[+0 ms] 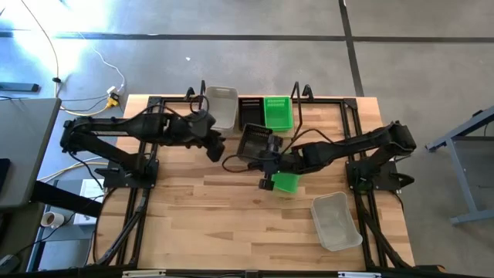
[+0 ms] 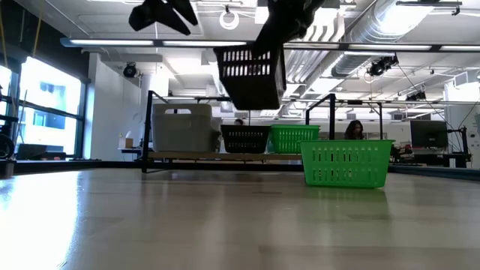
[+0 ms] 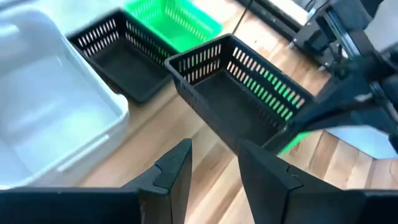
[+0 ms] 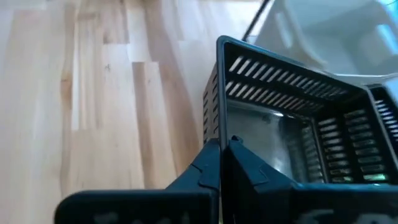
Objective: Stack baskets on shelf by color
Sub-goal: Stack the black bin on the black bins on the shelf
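The right gripper pinches the rim of a black basket and holds it in the air above the surface — clear of the wood in the low view, just in front of the shelf. A green basket sits on the surface right beside that gripper. The left gripper hangs near the shelf's whitish basket, fingers parted, empty

On the shelf stand a whitish-grey basket, a black perforated basket and a green basket, side by side. Another black basket hangs tilted above the surface, clamped at its rim. A green basket and a translucent grey basket sit on the surface.
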